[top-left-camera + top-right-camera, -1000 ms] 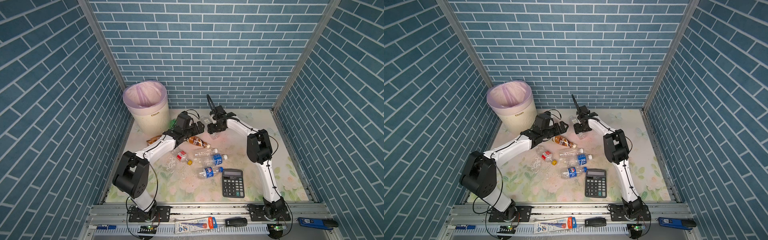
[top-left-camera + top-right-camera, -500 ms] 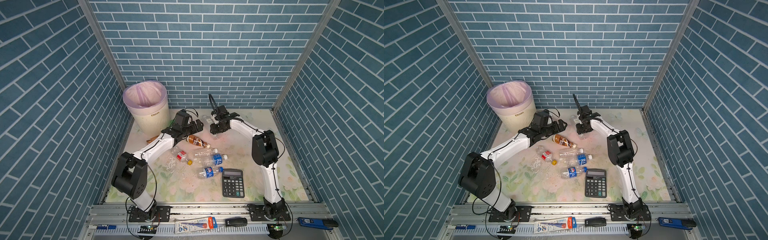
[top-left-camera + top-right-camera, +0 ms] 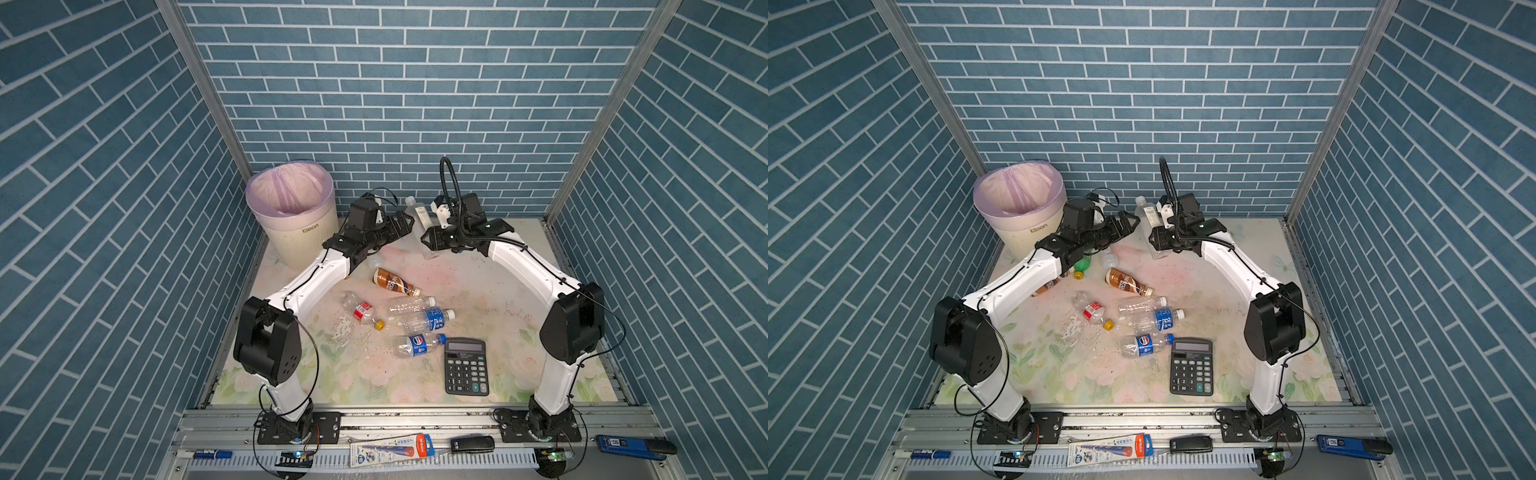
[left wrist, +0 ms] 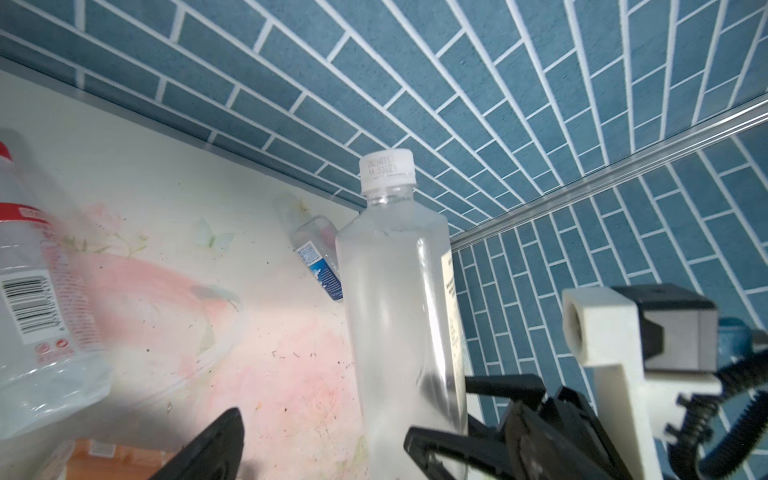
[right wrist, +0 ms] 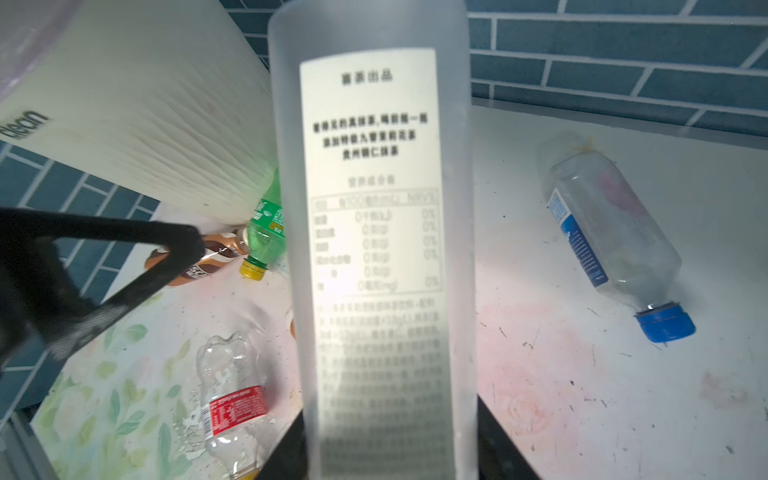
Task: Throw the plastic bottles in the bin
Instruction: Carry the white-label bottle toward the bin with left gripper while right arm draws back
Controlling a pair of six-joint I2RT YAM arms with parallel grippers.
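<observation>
Only right wrist, frosted bottle [image 5: 376,257], label text [image 5: 370,133]

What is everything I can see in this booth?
bin: one, cream with pink liner, back left corner
frosted bottle: one, white cap, near upright in the right gripper
brown bottles: two, one centre, one under the left arm
green bottle: one, yellow cap, by the bin
red-labelled bottles: two, clear, one centre, one near the left gripper
blue-labelled bottles: three, clear, two centre, one near the back wall
plain bottle: one, clear, centre
calculator: one, black, front
small items: four, mixed colours, front rail
left gripper: black, open, facing the frosted bottle
right gripper: black, shut on the frosted bottle
</observation>
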